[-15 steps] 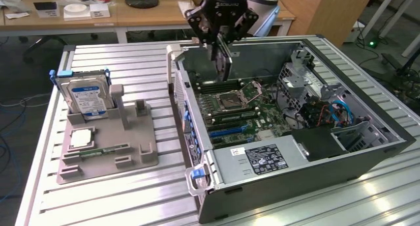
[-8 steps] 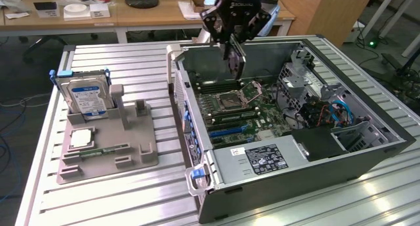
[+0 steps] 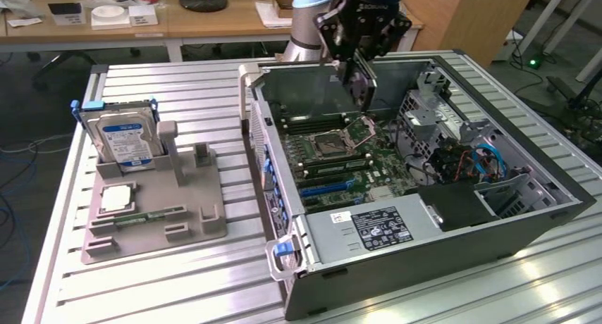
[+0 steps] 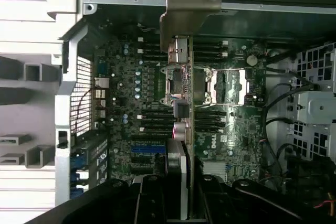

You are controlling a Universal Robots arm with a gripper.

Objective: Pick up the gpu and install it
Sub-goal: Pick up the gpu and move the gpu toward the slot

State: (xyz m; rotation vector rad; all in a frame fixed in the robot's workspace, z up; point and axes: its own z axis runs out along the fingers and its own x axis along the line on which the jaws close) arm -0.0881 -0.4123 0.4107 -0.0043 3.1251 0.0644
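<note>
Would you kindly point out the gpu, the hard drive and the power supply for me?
gpu (image 3: 361,91): exterior view, on the hanging card's dark flat side.
hard drive (image 3: 127,144): exterior view, on its blue label.
power supply (image 3: 376,229): exterior view, on its black label.

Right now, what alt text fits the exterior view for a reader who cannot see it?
A black gripper holds a thin flat dark gpu card upright above the green motherboard inside an open black computer case. At the exterior view's left, a grey plastic holder carries a silver hard drive with a blue label.
</note>
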